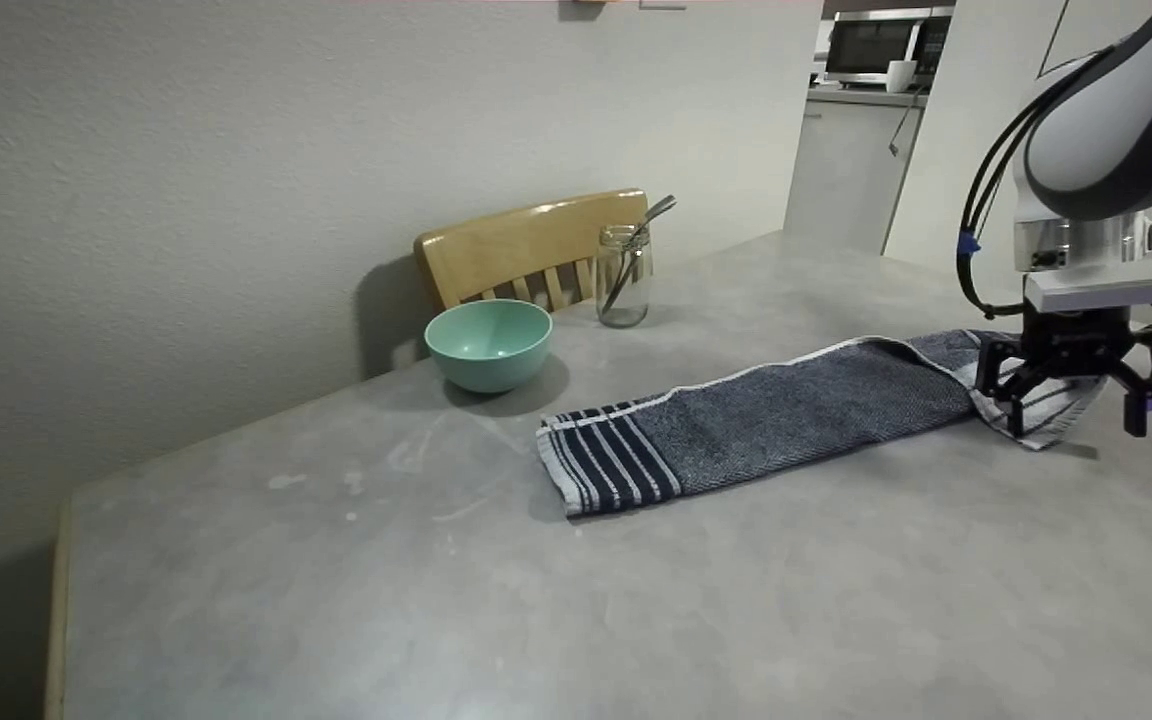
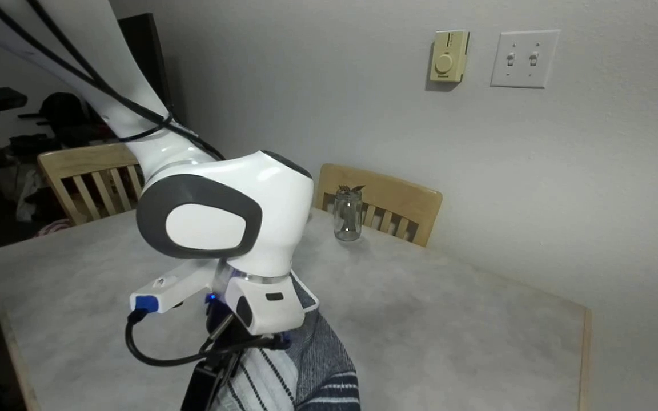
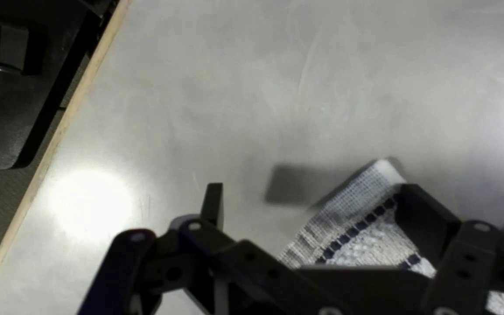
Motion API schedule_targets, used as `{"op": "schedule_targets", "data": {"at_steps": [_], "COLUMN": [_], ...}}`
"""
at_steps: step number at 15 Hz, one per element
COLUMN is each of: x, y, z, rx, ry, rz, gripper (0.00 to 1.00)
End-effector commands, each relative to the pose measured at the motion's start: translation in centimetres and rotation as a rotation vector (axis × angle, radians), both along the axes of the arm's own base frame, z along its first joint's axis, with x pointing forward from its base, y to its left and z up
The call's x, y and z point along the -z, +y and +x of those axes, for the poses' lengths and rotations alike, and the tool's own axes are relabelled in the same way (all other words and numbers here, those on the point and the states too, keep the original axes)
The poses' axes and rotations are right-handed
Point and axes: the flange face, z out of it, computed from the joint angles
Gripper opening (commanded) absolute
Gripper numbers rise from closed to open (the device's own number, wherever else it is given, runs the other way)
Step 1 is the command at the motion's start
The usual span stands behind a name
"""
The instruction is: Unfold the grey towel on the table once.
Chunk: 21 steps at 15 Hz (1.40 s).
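Mottled grey counter (image 1: 386, 600) lies beneath your gripper (image 1: 1075, 416), which is spread wide and grasping nothing. In the wrist view, one fingertip (image 3: 425, 214) overlaps a pale striped corner (image 3: 376, 181) of the grey towel (image 1: 786, 420); whether they touch is unclear. From there the towel runs across the counter, its navy-striped end (image 1: 621, 465) near the teal bowl (image 1: 488, 350). Expect light, limp terry that won't slip easily or break: pinch that corner's edge, ideally one layer.
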Motion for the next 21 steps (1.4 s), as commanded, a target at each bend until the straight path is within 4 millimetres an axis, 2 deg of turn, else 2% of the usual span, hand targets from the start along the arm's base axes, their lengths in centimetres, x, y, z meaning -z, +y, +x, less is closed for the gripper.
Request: {"op": "schedule_targets", "data": {"at_steps": [1, 8, 15, 21], "x": [0.0, -1.0, -0.9, -0.1], "y": [0.0, 0.9, 1.2, -0.2], "z": [0.1, -0.1, 0.3, -0.1], "rx": [-0.004, 0.029, 0.076, 0.121], "ry": [0.0, -0.022, -0.05, -0.156], "rz": [0.002, 0.037, 0.066, -0.006], "gripper": [1.0, 1.0, 1.0, 1.0]}}
